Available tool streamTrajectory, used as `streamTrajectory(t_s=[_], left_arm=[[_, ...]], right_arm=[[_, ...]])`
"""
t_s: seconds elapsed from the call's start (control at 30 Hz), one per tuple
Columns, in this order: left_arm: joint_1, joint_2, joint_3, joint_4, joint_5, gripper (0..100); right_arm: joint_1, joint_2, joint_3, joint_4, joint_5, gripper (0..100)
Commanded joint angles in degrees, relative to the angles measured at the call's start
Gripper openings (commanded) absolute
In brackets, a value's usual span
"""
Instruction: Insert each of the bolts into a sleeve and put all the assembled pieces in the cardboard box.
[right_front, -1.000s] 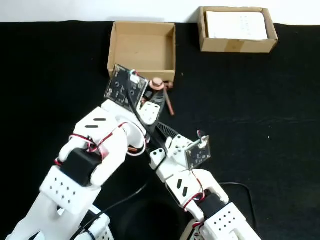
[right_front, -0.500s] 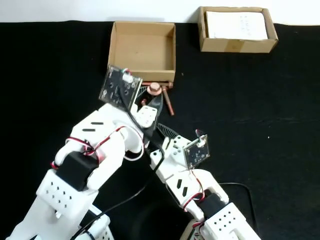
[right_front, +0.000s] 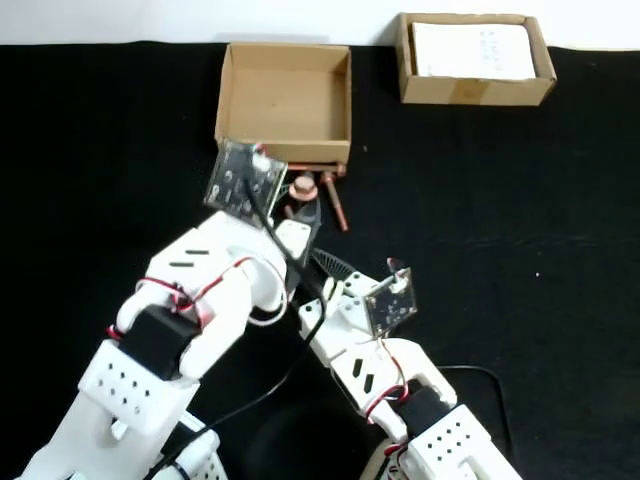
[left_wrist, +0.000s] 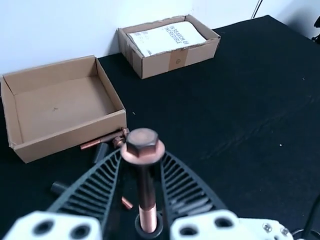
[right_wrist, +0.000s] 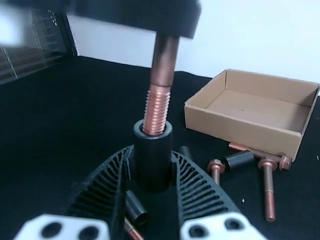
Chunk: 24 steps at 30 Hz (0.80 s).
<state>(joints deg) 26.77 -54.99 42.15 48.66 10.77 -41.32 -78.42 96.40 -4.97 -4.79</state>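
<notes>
My left gripper (left_wrist: 141, 153) is shut on a copper bolt (left_wrist: 143, 175), head up. The bolt's threaded end sits in the mouth of a black sleeve (right_wrist: 153, 142), which my right gripper (right_wrist: 152, 167) holds upright from below. In the high view the bolt head (right_front: 303, 186) shows just in front of the open cardboard box (right_front: 283, 150), with the right gripper (right_front: 322, 262) below it. The box (left_wrist: 70, 135) has nothing in it.
Loose bolts (right_wrist: 269, 190) and black sleeves (right_wrist: 239, 160) lie on the black table beside the box's front wall. Another sleeve (right_wrist: 135, 207) lies under my right gripper. A second box (right_front: 475, 92) holding a white sheet stands at the back right.
The left arm has carried the bolt away from the box's front wall and toward the right gripper. The right arm has hardly moved.
</notes>
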Motion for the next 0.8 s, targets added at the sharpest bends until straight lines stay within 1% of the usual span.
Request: streamTrajectory(t_s=[0.0,0.13,0.3,0.53,0.7,0.77], left_arm=[[-0.04,-0.13,0.31,2.73,-2.11,1],[0.04,-0.13,0.22,6.59,-4.57,2],[-0.04,0.31,-3.82,15.21,-4.22,13],[-0.4,0.4,-10.68,26.81,-4.22,21],[-0.48,0.48,-16.31,32.26,-4.22,22],[-1.27,0.4,-19.65,33.05,-4.13,22]], right_arm=[[0.66,-1.1,7.16,-0.22,-0.35,0.8],[0.66,-1.19,7.16,-0.22,-0.35,0.8],[0.75,-1.19,6.99,-0.31,-0.35,0.8],[0.75,-1.01,6.37,0.04,-0.35,0.9],[0.75,-0.92,4.35,0.13,-0.35,0.9],[2.24,-0.92,3.12,0.66,-0.35,0.8]])
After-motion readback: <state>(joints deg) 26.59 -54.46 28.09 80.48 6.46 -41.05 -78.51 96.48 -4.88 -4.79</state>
